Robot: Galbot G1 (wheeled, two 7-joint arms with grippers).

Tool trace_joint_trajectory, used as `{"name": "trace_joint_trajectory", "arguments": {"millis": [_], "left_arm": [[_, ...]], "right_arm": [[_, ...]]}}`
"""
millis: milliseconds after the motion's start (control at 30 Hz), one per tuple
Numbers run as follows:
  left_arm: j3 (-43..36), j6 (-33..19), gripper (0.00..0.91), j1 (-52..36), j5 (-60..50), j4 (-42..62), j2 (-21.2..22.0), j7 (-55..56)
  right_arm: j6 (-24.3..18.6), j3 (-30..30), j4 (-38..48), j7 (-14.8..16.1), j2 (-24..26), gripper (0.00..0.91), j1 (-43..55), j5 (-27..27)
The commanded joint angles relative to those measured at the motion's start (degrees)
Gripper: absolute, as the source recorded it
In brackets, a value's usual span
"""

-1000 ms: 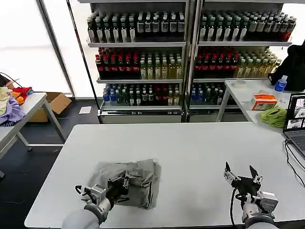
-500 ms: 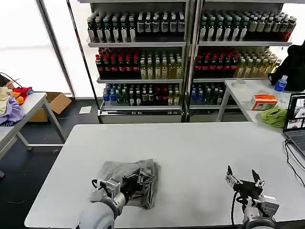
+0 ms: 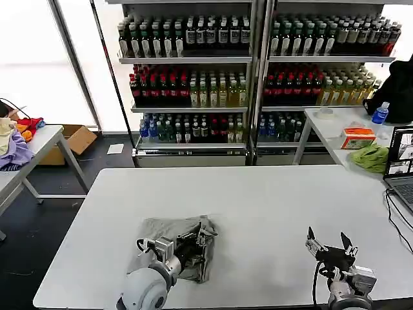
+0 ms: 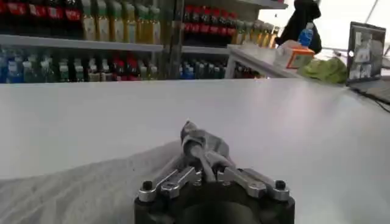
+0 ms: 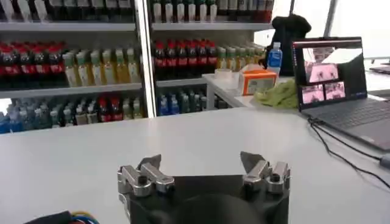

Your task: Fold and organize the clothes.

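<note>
The light grey T-shirt [image 3: 159, 230] lies bunched and partly folded on the white table [image 3: 258, 194], at the front left. My left gripper [image 3: 195, 234] is at the shirt's right edge, shut on a raised fold of grey cloth. In the left wrist view the pinched fold [image 4: 199, 137] stands up between the fingers of the left gripper [image 4: 200, 153], and more of the shirt [image 4: 73, 195] spreads beside it. My right gripper [image 3: 330, 241] hovers open near the table's front right, apart from the shirt. The right wrist view shows the right gripper [image 5: 201, 162] with nothing between its fingers.
A laptop [image 3: 401, 161] and its cable [image 3: 395, 213] sit at the table's right edge. On the side table behind are a lime-green cloth [image 3: 371, 157], an orange box [image 3: 357, 137] and a bottle [image 3: 381, 113]. Coloured garments [image 3: 14, 143] lie on a left table. Drink shelves [image 3: 193, 77] stand behind.
My left arm has moved right across the shirt, carrying the pinched fold toward its right edge, and the shirt is more compact. The right gripper dropped slightly and stays open.
</note>
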State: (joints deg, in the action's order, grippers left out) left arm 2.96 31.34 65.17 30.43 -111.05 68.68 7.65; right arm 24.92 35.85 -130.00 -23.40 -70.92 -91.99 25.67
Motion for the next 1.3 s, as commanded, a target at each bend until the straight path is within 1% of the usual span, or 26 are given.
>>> {"name": "trace_joint_trajectory", "arguments": {"millis": [33, 100, 167, 267, 333, 500, 567, 733, 800, 867, 900, 1000, 1100, 1300], "left_arm": [[-1.39, -2.95, 0.907, 0.53, 11.59, -0.05, 4.03, 0.07], [-1.35, -2.53, 0.907, 1.33, 15.91, -1.08, 4.85, 0.82], [-0.90, -1.37, 0.907, 2.43, 25.88, -3.67, 5.69, 2.52], [-0.12, -1.11, 0.907, 3.73, 32.31, -7.27, 6.35, 4.26], [1.09, -1.08, 0.907, 4.41, 35.35, -9.90, 6.37, 5.18], [6.20, -2.87, 0.907, 5.42, 35.68, -13.95, 5.02, 6.17], [10.54, -2.93, 0.907, 5.61, 34.77, -14.75, 2.96, 7.38], [19.11, -3.76, 0.907, 8.48, 21.16, -12.29, -2.03, 7.12], [22.33, -3.67, 0.907, 10.61, 19.51, -11.41, -3.35, 6.95], [23.85, -3.79, 0.907, 12.03, 16.88, -11.15, -3.66, 6.66], [24.75, -4.22, 0.907, 13.17, 13.89, -10.62, -3.79, 5.59], [25.87, -4.92, 0.907, 14.65, 11.18, -10.13, -3.63, 4.24], [26.30, -6.65, 0.907, 15.30, 7.74, -9.01, -3.33, 3.09], [25.49, -7.81, 0.907, 16.93, 0.75, -6.69, -3.26, -0.03]], "right_arm": [[-0.01, -0.02, 0.05, -0.28, 0.09, 0.907, 0.12, -0.10], [0.12, 0.03, -0.11, -0.44, 0.26, 0.907, 0.35, -0.02], [0.19, 0.07, -0.18, -0.61, 0.63, 0.907, 0.51, 0.05], [0.32, -0.07, -0.01, -0.86, 1.05, 0.907, 1.05, 0.18], [0.37, -0.45, 0.15, -0.96, 1.20, 0.907, 1.52, 0.18], [0.42, -1.71, 0.46, -0.90, 1.77, 0.907, 2.56, 0.28], [0.34, -2.06, 0.78, -0.90, 2.44, 0.907, 3.18, 0.86], [0.06, -3.18, 1.79, -0.85, 3.77, 0.907, 4.70, 1.85], [0.03, -3.80, 2.14, -0.78, 3.95, 0.907, 5.31, 2.09], [-0.17, -4.61, 2.66, -0.70, 4.12, 0.907, 5.93, 2.33], [-0.25, -4.91, 2.89, -0.67, 4.14, 0.907, 6.16, 2.32], [-0.42, -5.86, 3.38, -0.59, 4.14, 0.907, 6.80, 2.42], [-0.57, -6.49, 3.73, -0.64, 4.11, 0.907, 7.21, 2.57], [-0.70, -6.31, 3.94, -0.57, 4.59, 0.907, 7.26, 2.97]]}}
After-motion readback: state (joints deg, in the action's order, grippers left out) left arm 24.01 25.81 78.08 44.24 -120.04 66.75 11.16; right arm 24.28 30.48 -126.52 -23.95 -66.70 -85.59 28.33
